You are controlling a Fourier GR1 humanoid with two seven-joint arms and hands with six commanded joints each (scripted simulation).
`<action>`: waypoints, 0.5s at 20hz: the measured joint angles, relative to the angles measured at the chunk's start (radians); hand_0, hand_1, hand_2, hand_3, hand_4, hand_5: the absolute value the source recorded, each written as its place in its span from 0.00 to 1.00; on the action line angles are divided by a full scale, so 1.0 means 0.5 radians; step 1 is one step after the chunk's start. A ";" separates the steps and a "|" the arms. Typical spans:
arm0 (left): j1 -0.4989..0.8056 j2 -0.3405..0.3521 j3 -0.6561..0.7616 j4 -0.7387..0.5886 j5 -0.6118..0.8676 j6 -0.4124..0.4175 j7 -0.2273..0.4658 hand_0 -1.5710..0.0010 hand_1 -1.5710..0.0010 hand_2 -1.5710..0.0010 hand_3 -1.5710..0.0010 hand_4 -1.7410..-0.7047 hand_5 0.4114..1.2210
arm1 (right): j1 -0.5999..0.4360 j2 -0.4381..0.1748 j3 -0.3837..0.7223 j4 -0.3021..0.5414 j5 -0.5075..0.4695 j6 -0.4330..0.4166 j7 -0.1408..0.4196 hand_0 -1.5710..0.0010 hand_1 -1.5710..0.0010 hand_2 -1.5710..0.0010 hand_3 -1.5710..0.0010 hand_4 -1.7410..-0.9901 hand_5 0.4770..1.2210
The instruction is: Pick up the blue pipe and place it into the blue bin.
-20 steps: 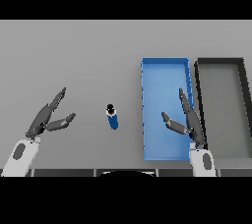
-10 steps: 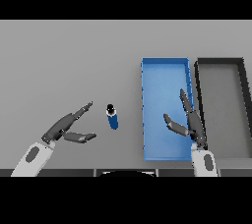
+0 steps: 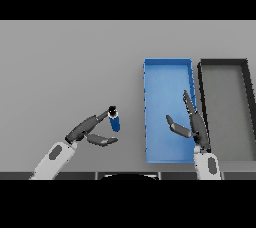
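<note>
Reaching left hand [image 3: 90, 131], fingers spread, beside ungrasped blue pipe [image 3: 114, 120] near table's front edge; blue bin [image 3: 168, 67] unfilled, right hand [image 3: 192, 124] open.

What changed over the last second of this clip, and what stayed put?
The left hand swung in from the table's left side toward the blue pipe; its fingertips now reach the pipe, thumb below, but nothing is gripped yet. The pipe stands where it was. The right hand hangs open over the blue bin, barely shifted. The bin and the dark bin beside it have not moved.
</note>
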 measured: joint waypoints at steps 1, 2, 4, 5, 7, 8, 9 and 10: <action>-0.033 -0.031 0.010 0.057 0.025 -0.021 0.011 1.00 1.00 1.00 1.00 0.60 0.04 | 0.019 -0.010 -0.008 0.005 -0.006 0.008 -0.024 1.00 1.00 1.00 1.00 0.62 0.17; -0.066 -0.080 0.001 0.114 0.027 -0.029 0.027 1.00 1.00 1.00 1.00 0.61 0.04 | 0.027 -0.010 -0.015 0.004 -0.018 0.013 -0.044 1.00 1.00 1.00 1.00 0.62 0.17; -0.111 -0.175 -0.043 0.221 -0.077 0.023 -0.024 1.00 1.00 1.00 1.00 0.64 0.04 | 0.064 -0.018 -0.018 -0.025 -0.007 0.004 -0.063 1.00 1.00 1.00 1.00 0.63 0.16; -0.141 -0.190 -0.041 0.271 -0.104 0.029 -0.076 1.00 1.00 1.00 1.00 0.64 0.04 | 0.037 -0.014 -0.011 -0.014 0.002 0.001 -0.020 1.00 1.00 1.00 1.00 0.63 0.16; -0.158 -0.240 -0.045 0.330 -0.091 0.009 -0.156 1.00 1.00 1.00 1.00 0.63 0.08 | 0.042 0.003 0.003 -0.012 0.001 0.005 -0.022 1.00 1.00 1.00 1.00 0.64 0.16; -0.182 -0.284 -0.038 0.349 -0.066 0.007 -0.147 1.00 1.00 0.99 0.99 0.61 0.12 | 0.022 0.014 0.000 0.011 0.003 -0.003 -0.005 1.00 1.00 1.00 1.00 0.63 0.17; -0.193 -0.300 -0.014 0.366 -0.040 0.008 -0.192 1.00 0.98 0.93 0.94 0.58 0.17 | 0.054 0.000 -0.016 -0.021 -0.013 -0.003 -0.051 1.00 1.00 1.00 1.00 0.63 0.17; -0.192 -0.324 -0.004 0.390 -0.016 0.002 -0.214 0.99 0.90 0.81 0.84 0.51 0.24 | 0.043 0.007 -0.019 0.011 -0.010 -0.007 -0.040 1.00 1.00 1.00 1.00 0.64 0.17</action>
